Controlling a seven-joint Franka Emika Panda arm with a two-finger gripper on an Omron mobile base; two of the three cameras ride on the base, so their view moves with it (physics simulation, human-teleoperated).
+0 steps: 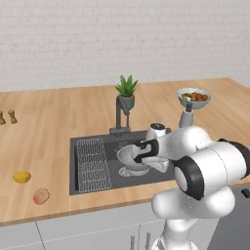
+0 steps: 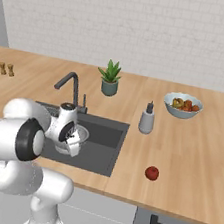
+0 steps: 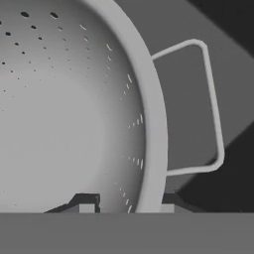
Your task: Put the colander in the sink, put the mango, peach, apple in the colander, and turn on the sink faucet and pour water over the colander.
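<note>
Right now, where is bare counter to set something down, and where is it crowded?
Bare wood lies between the apple and the fruit bowl, and between the mango and the shakers. The sink is crowded: colander, gripper and rack.

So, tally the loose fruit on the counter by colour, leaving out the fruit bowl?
Yellow-orange: 1, the mango
Pinkish-orange: 1, the peach
Deep red: 1, the apple
Total: 3, all on the counter; none in the colander.

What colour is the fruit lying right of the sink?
Deep red: the apple, clearest in the right base view.
</note>
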